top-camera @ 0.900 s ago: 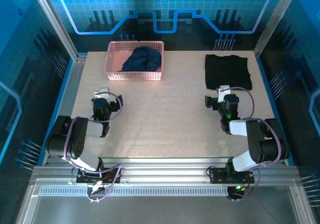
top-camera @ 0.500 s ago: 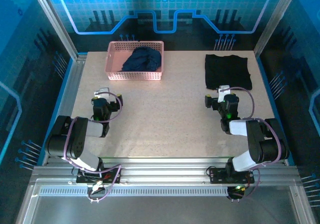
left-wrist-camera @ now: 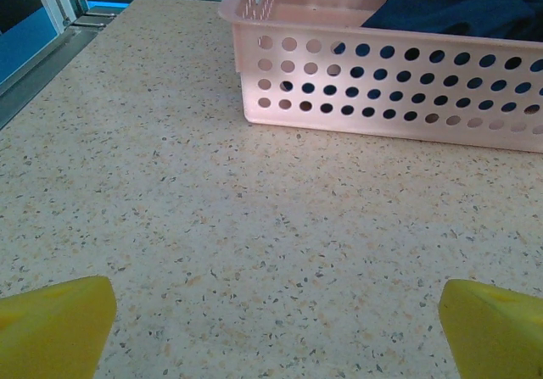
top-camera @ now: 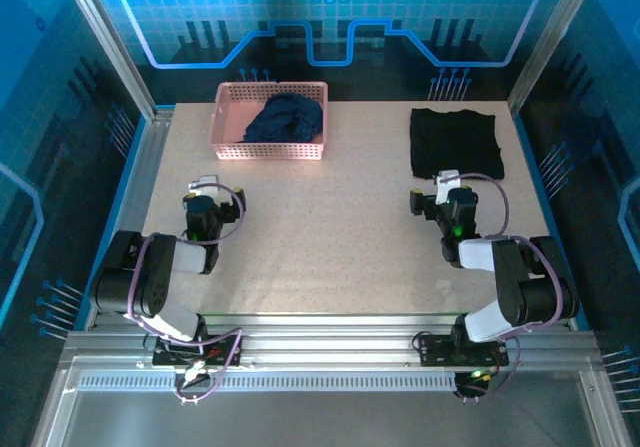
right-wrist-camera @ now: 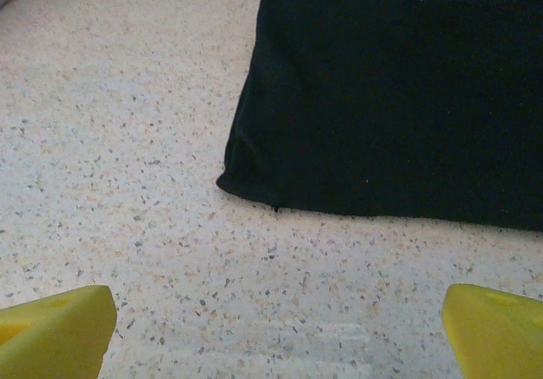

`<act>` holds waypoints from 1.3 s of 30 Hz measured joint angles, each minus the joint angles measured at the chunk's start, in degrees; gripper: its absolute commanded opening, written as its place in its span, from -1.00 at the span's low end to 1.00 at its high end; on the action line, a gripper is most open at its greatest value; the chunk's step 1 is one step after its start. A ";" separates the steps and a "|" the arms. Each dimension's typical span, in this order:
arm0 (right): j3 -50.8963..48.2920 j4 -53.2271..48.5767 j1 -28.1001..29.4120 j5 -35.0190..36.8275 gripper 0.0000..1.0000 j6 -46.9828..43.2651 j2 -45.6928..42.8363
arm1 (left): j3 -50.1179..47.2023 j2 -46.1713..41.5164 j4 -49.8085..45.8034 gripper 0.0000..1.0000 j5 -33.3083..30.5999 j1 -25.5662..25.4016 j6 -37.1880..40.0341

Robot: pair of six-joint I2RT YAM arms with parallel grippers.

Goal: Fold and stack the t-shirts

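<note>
Navy t-shirt [top-camera: 285,119] lies bunched in the pink plastic basket [top-camera: 268,151] at 11 o'clock on the speckled table [top-camera: 330,227]; from overhead its surface detail is too small to make out. Black t-shirt [top-camera: 455,142], folded to a flat square, lies at 1 o'clock. The left wrist view adds the basket's rows of round holes, with dark cloth behind them. The right wrist view adds the folded square's soft, rounded near edge. Left gripper [left-wrist-camera: 276,332] and right gripper [right-wrist-camera: 276,332] each have their yellow fingers spread wide over bare tabletop.
</note>
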 measured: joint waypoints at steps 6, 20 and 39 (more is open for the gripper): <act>19.63 -35.04 7.52 2.29 1.00 7.65 -13.94 | 11.21 -22.67 -29.46 0.98 -2.89 -6.84 -2.40; 59.08 -73.85 26.43 -8.72 1.00 15.37 -3.02 | 73.92 7.19 -80.85 0.97 5.31 2.84 -12.41; 65.11 -82.84 35.34 -14.62 1.00 16.65 3.56 | 88.48 36.79 -87.80 0.31 13.68 9.97 -12.94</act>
